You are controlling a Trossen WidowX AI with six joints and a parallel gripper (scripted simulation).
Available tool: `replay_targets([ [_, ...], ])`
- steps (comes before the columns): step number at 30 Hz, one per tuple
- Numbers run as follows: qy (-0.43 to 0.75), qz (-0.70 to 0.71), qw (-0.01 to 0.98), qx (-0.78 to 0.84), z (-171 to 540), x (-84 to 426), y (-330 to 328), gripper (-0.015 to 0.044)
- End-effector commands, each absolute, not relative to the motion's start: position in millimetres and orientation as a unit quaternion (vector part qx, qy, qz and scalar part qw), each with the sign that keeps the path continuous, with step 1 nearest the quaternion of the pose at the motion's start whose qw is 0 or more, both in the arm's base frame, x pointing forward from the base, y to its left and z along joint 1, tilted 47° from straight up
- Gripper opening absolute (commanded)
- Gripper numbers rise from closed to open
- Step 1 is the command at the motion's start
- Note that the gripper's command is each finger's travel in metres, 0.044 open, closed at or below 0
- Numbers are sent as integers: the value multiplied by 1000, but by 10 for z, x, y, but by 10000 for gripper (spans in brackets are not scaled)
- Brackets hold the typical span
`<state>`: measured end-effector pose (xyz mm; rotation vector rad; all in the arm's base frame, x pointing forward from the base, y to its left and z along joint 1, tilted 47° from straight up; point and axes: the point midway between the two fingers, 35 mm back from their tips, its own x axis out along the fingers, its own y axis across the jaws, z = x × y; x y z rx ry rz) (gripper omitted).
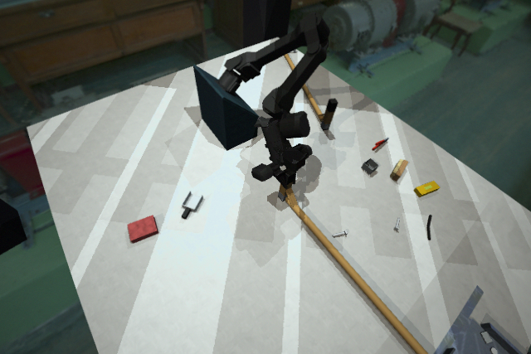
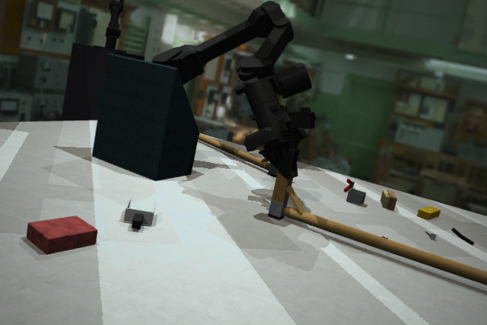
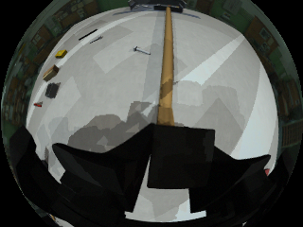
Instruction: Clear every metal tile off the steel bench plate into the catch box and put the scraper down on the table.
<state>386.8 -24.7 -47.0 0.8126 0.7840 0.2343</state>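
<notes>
My gripper (image 1: 286, 182) (image 2: 284, 175) is shut on the upright wooden grip post (image 2: 281, 191) of the long scraper. The post's grey foot (image 2: 277, 209) rests on the table. The scraper's long wooden pole (image 1: 343, 262) (image 2: 374, 241) (image 3: 167, 57) lies flat and runs from the post to the steel bench plate (image 1: 466, 324) at the table's near right corner; the plate also shows in the wrist view (image 3: 157, 4). A small pale tile (image 1: 484, 336) lies on the plate. The scraper's blade end and the catch box are cut off by the frame edge.
A second pole (image 1: 306, 90) (image 2: 232, 151) with a dark upright post (image 1: 329, 113) lies behind the arm. A dark wedge block (image 1: 222, 112) (image 2: 141, 116) holds the arm's base. A red block (image 1: 142, 228), small scoop (image 1: 192, 203), grey cube (image 1: 369, 166), wooden block (image 1: 398, 169), yellow block (image 1: 426, 188) and bolts are scattered around.
</notes>
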Motion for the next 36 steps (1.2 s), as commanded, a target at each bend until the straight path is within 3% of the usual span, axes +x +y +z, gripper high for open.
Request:
replay_targets([
  [1, 362, 124, 842, 379, -366, 3945, -193, 0],
  [36, 361, 124, 843, 379, -489, 4286, -382, 0],
])
